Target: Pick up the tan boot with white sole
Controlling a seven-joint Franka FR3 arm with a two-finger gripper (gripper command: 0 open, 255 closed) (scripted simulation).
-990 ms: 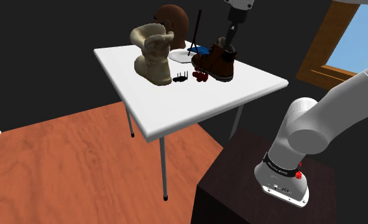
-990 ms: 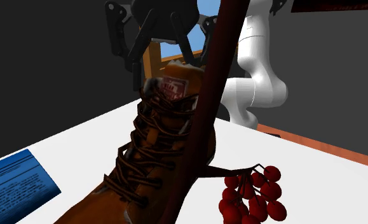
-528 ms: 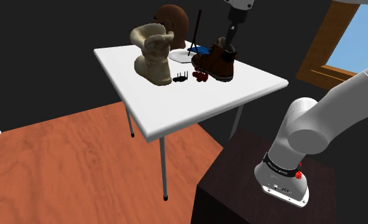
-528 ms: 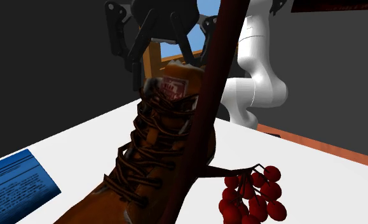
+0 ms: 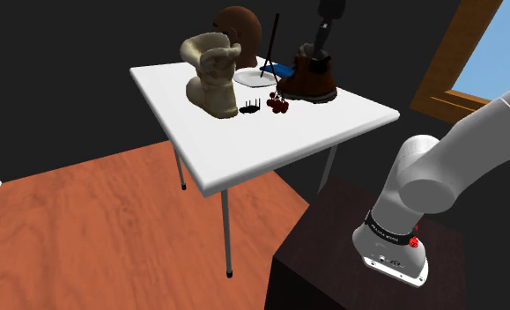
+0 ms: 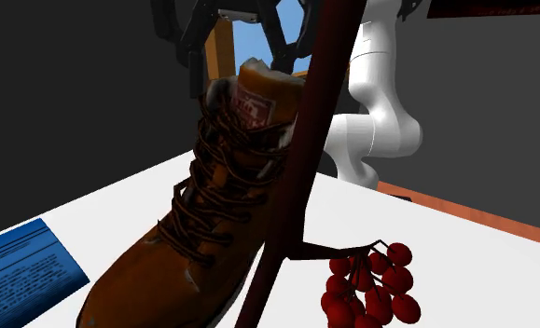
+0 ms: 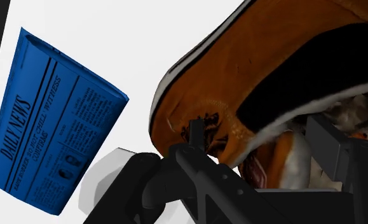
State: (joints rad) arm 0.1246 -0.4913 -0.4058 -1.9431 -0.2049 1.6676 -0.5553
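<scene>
Shoulder cam looked down over table (image 5: pixel 279 141) from beside stand (image 5: pixel 332 238); 2nd sat low, close, facing arm (image 6: pixel 380 130); wrist cam hugged laced boot (image 7: pixel 239 70), which all three shared.

White table (image 5: pixel 244 145) on thin legs (image 5: pixel 227 233), standing on a red-brown wood floor (image 5: pixel 94 229). Walls (image 5: pixel 59 79) dark grey, near black. Window (image 5: pixel 504 53) at shoulder view's upper right, wooden frame (image 5: pixel 438 84), blue behind the glass.

The blue newspaper (image 7: pixel 49 121) reads "DAILY NEWS"; the red tongue label (image 6: pixel 252 104) of the boot (image 6: pixel 179 256) cannot be read
</scene>
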